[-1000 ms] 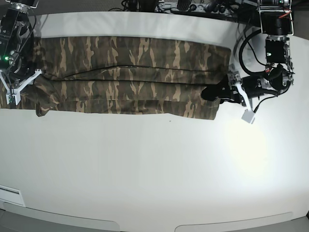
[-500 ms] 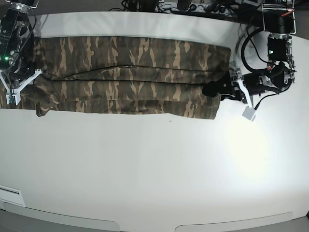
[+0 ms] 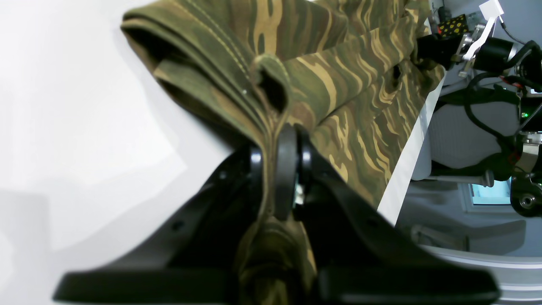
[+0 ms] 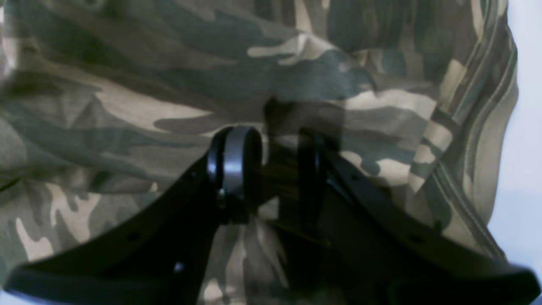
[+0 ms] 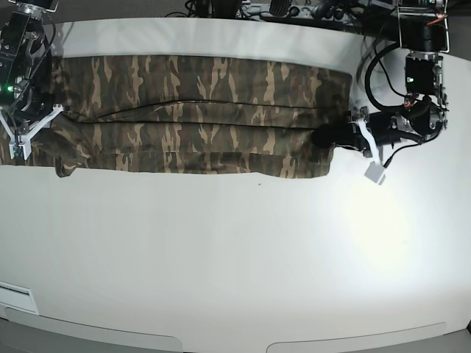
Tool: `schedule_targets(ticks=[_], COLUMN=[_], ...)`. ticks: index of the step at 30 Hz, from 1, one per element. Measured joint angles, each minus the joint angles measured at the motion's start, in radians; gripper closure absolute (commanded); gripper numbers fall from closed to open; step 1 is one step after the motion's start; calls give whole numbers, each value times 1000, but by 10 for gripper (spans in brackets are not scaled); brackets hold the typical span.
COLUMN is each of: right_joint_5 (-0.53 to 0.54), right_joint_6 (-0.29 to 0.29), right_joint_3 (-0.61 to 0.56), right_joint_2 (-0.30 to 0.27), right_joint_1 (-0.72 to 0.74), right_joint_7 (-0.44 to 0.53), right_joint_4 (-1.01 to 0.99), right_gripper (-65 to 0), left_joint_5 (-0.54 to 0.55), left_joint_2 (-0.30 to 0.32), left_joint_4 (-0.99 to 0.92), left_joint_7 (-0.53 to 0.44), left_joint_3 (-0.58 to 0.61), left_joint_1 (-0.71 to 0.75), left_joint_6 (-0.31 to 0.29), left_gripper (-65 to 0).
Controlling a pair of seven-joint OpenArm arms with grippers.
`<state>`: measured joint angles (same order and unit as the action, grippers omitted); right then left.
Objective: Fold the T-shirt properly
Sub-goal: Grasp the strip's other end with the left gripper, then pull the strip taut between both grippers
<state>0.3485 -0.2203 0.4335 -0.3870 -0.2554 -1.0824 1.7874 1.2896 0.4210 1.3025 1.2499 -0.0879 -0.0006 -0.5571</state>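
The camouflage T-shirt (image 5: 199,118) lies folded into a long flat strip across the back of the white table (image 5: 235,250). My left gripper (image 5: 324,137) is at the strip's right end. In the left wrist view it (image 3: 277,169) is shut on a pinched fold of the shirt's (image 3: 338,84) hemmed edge, which is lifted slightly off the table. My right gripper (image 5: 50,118) is at the strip's left end. In the right wrist view it (image 4: 273,165) sits over the shirt (image 4: 169,84), with a dark bunch of fabric between its fingers. The collar is hidden.
Cables and equipment (image 5: 294,11) run along the table's back edge. The right arm (image 3: 465,38) shows at the far end of the shirt in the left wrist view. The table's back edge (image 3: 406,169) runs just beside the shirt.
The left arm shifted slightly at the shirt's right end, and its white tag moved a little to the left. The shirt and the right arm have barely moved.
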Motion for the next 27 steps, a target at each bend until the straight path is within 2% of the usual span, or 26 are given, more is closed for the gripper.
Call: schedule_targets(ticks=[1, 4, 9, 12, 14, 20, 24, 26, 27], right_joint_5=[8, 68, 148, 149, 149, 149, 151, 169, 174], right_joint_6=[-1, -64, -140, -147, -147, -139, -185, -223, -238], right_joint_3=[0, 0, 0, 0, 0, 0, 0, 0, -1], right_joint_2=[0, 0, -1, -1, 0, 0, 4, 21, 32], right_joint_1=[0, -3, -2, -2, -3, -5, -6, -10, -10], right_joint_7=[0, -3, 1, 2, 0, 0, 5, 32, 51], right_joint_4=[0, 27, 142, 172, 172, 172, 172, 156, 135], right_gripper=[-212, -212, -212, -212, -212, -212, -203, -134, -63], left_joint_5=[0, -6, -11, -50, -82, -79, -90, -67, -49], left_joint_2=[0, 6, 25, 42, 74, 146, 164, 172, 177], left_joint_4=[0, -1, -5, -13, -21, -31, -34, -36, -36], left_joint_7=[5, 26, 46, 32, 29, 34, 42, 55, 61], left_joint_3=[0, 2, -17, -43, -65, -148, -179, -182, -182], left_joint_1=[-3, -16, -44, -53, -55, -41, -38, -38, -38], left_joint_6=[0, 5, 19, 22, 41, 56, 57, 56, 47], left_gripper=[0, 0, 0, 0, 0, 0, 0, 0, 0])
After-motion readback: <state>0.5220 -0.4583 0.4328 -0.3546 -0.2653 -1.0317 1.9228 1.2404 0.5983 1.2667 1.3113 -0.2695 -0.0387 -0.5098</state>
